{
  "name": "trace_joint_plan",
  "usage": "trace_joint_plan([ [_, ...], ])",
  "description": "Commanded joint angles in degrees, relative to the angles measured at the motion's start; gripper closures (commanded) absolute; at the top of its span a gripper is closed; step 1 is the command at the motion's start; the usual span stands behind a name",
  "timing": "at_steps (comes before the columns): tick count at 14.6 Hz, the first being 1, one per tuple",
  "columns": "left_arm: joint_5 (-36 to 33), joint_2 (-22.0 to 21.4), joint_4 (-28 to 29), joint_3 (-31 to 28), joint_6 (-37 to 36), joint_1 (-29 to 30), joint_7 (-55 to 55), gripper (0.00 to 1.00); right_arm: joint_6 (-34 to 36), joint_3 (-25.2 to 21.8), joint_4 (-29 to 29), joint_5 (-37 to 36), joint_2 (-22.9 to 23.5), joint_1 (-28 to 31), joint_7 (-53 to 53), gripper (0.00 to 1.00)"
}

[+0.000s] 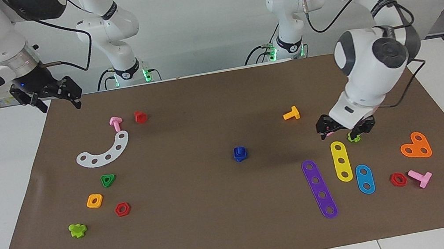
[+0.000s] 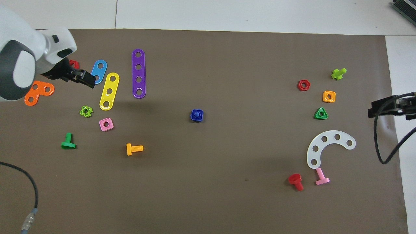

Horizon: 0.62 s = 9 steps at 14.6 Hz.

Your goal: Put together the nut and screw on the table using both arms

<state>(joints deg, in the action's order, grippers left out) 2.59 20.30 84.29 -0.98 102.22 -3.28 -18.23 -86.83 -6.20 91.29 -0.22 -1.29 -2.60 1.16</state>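
The dark-blue nut [image 1: 240,153] and the dark-blue screw stand joined as one piece at the middle of the brown mat [image 1: 201,217]. In the overhead view the square nut [image 2: 201,118] has the screw's round shaft [image 2: 196,113] in its hole. No gripper touches them. My left gripper [image 1: 345,131] is open and empty, raised near the blue and yellow hole strips toward the left arm's end; it also shows in the overhead view [image 2: 83,78]. My right gripper [image 1: 53,97] is open, raised over the mat's edge at the right arm's end, and waits; it also shows in the overhead view [image 2: 386,108].
Purple [image 1: 319,188], yellow [image 1: 341,161] and blue [image 1: 364,179] hole strips, an orange plate [image 1: 416,146] and an orange screw [image 1: 292,113] lie around the left gripper. A white curved strip [image 1: 103,151], a green triangular nut [image 1: 108,180] and other small nuts and screws lie toward the right arm's end.
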Motion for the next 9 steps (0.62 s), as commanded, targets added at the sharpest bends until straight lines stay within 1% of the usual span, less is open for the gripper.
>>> trace_joint_plan([
  [1,1.02,-4.73,5.52,0.45,-0.35,5.37,-8.99,0.07,0.79,0.31,-0.23,1.10,-0.30,0.40,0.07,0.00],
  [3,1.02,-6.84,6.32,0.45,-1.14,7.05,-9.02,0.07,0.79,0.31,-0.23,1.10,-0.30,0.40,0.07,0.00],
  [6,0.58,-10.09,6.33,0.28,-4.47,8.28,-8.58,0.06,0.79,0.31,-0.23,1.10,-0.30,0.40,0.07,0.00],
  [9,0.40,-14.04,6.50,0.01,-8.07,8.55,-4.11,0.06,0.79,0.31,-0.23,1.10,-0.30,0.40,0.07,0.00],
])
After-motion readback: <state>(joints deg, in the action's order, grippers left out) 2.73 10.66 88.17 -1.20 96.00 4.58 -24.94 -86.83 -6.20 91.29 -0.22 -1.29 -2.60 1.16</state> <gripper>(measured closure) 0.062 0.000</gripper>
